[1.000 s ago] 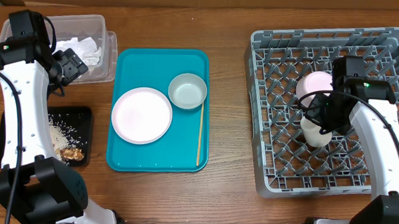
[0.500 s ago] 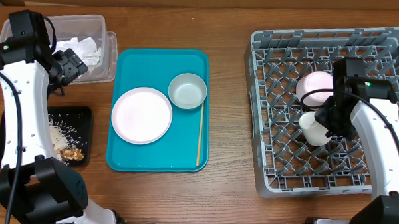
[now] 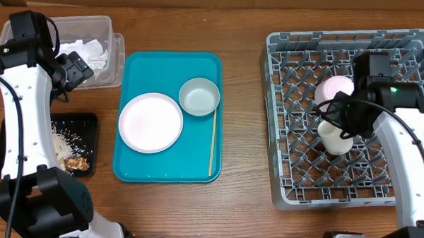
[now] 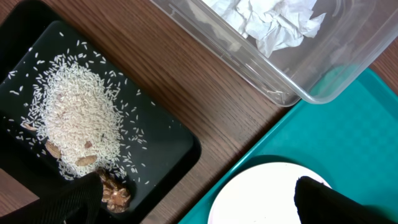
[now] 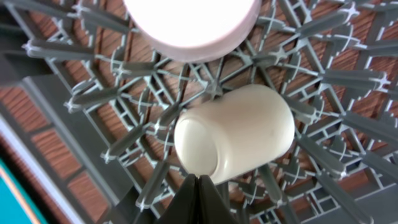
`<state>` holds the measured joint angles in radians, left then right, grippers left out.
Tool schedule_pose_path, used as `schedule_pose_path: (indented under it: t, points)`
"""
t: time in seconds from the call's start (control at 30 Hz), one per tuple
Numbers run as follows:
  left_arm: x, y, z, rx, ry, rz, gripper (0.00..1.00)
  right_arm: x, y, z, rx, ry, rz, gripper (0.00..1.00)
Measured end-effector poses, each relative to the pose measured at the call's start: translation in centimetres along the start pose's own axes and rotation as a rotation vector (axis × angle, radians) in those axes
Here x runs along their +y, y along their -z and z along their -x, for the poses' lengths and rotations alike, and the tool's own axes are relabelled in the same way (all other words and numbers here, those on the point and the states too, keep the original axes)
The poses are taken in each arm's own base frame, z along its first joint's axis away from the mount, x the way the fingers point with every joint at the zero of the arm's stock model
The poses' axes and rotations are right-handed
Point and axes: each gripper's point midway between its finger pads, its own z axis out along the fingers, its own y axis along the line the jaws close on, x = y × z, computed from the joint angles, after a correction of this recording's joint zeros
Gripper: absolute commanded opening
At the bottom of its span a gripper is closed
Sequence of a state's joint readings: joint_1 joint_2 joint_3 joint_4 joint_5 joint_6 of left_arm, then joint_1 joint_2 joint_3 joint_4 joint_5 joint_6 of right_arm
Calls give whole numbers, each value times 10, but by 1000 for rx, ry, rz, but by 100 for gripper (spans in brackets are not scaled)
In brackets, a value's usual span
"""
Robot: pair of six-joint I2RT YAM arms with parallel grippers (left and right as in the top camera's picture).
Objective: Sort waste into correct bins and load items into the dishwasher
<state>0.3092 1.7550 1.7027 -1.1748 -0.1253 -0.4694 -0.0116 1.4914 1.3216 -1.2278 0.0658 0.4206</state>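
Right of the teal serving tray (image 3: 196,168), in the grey dish rack (image 3: 288,175): white cup (image 5: 239,134) on its side beside a pinkish deep dish (image 3: 335,88), right hand (image 5: 199,182) pressed together just at its end, pinching nothing. Left of the tray: left hand (image 3: 74,69) spread wide beside clear tub (image 3: 10,33) of napkins (image 3: 87,52); rice (image 4: 78,121) in black tray (image 4: 168,146). On the tray: large plate (image 3: 150,122), bowl (image 3: 199,97).

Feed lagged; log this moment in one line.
left gripper open, empty | right gripper shut beside cup | cup on its side in rack | plate, bowl on teal tray
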Motion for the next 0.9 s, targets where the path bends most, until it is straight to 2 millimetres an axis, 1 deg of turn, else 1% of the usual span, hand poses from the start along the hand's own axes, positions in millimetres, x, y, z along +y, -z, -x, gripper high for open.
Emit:
schedule_pose_path:
  t: [0.13,0.3,0.4,0.5,0.67,0.77,0.9]
  points:
    - [0,0,0,0,0,0,100,-1,-11,0,10,-2,-14,4]
    - [0,0,0,0,0,0,100,10,-12,1,16,30,44,4]
    - [0,0,0,0,0,0,100,13,-14,1,16,36,58,4]
    - [0,0,0,0,0,0,100,9,-24,-5,33,35,50,4]
    - [0,0,0,0,0,0,100,3,-36,-9,51,24,31,4]
    - [0,0,0,0,0,-1,100,-3,-38,-6,39,-3,-8,4]
    - [0,0,0,0,0,0,100,-7,-38,-7,36,-19,-28,4]
